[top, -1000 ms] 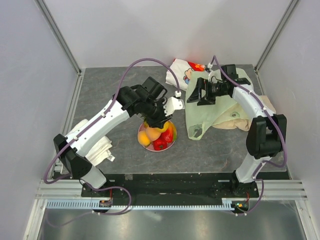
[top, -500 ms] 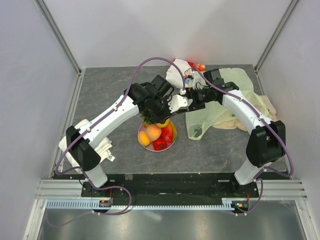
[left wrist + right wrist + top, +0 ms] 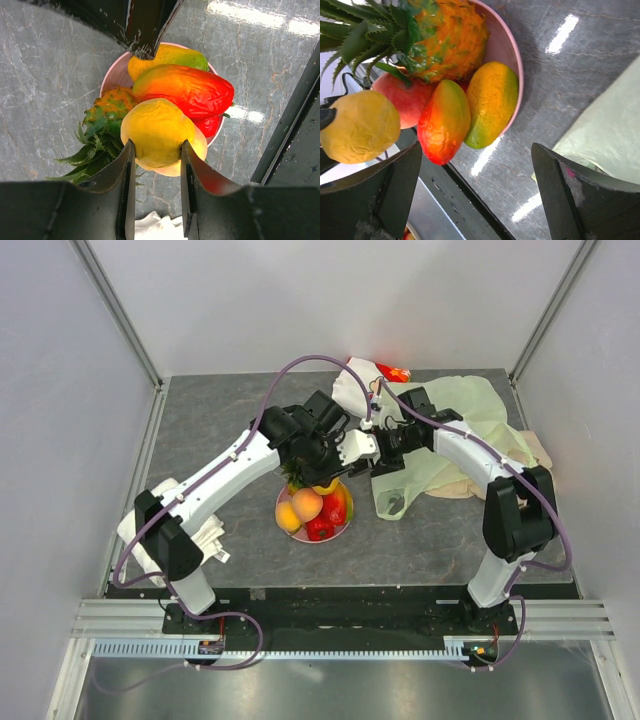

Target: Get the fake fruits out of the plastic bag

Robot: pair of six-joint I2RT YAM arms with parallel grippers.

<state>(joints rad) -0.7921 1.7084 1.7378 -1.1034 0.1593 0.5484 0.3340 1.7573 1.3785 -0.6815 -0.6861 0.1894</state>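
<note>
Swinging in from over the plastic bag [image 3: 455, 430], the right arm now sits close beside the left arm. The left hand [image 3: 157, 150] clamps a roundish yellow fruit [image 3: 157, 127] with dull, wrinkled skin between its two fingers and hangs above the pink plate [image 3: 112, 75]. Below that hand a pineapple [image 3: 107, 107] lies on its side, its spiky green crown pointing back toward the wrist. Two glossy mangoes lie side by side past the fingertips, long axes parallel: a red-and-yellow mango [image 3: 444, 122] and a yellow-green mango [image 3: 490, 102]. A peach [image 3: 405, 97] sits against them. The right hand [image 3: 476, 150] is spread wide with nothing between its fingers, just beside the plate over the grey marbled tabletop [image 3: 570, 65]. The thin, pale-green bag lies flat by its right finger. Print on the white-and-red pouch [image 3: 362, 382] is too small to read.
</note>
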